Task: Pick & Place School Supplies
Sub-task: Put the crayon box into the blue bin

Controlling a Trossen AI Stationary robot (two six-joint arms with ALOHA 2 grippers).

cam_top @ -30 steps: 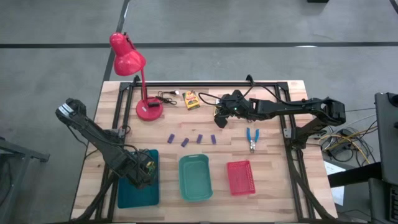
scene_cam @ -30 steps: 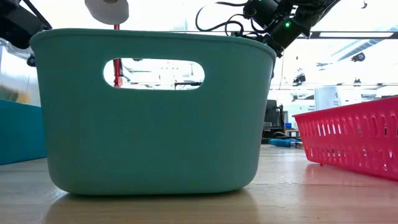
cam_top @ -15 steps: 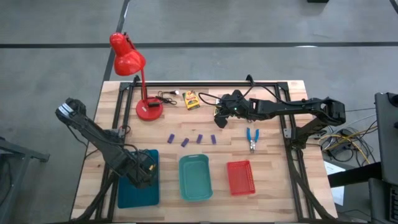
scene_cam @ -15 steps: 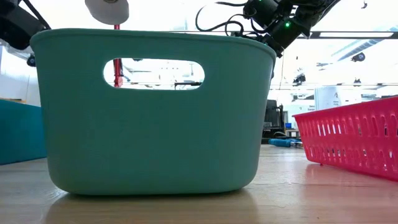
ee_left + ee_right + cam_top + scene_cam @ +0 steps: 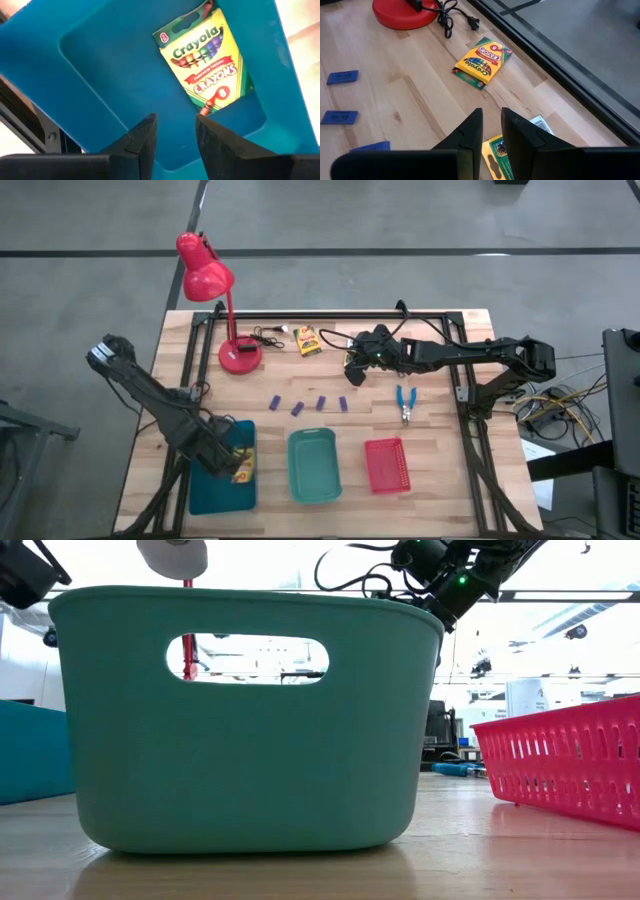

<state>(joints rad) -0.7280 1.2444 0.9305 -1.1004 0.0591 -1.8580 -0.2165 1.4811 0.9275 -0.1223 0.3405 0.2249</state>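
School supplies at the sorting table: four views.

High view: left gripper (image 5: 222, 457) over the blue tray (image 5: 205, 495), one crayon box (image 5: 242, 464) lying in it just beside the fingertips; right gripper (image 5: 352, 367) near the table's far edge, beside a second crayon box (image 5: 309, 340); four purple blocks (image 5: 307, 404) in a row mid-table; blue-handled pliers (image 5: 405, 402) near the red tray (image 5: 387, 464); teal tray (image 5: 314, 465) between the blue and red ones; red lamp (image 5: 215, 292) at far left. Low view: teal tray wall filling the foreground, red tray at right, an arm overhead. Left wrist view: fingers (image 5: 143, 137) slightly apart, gripping nothing, above the boxed crayons on the tray floor. Right wrist view: fingers (image 5: 470, 131) close together with a narrow gap, empty, above a third crayon box (image 5: 496, 155); second box farther off, lamp base and blocks beyond.
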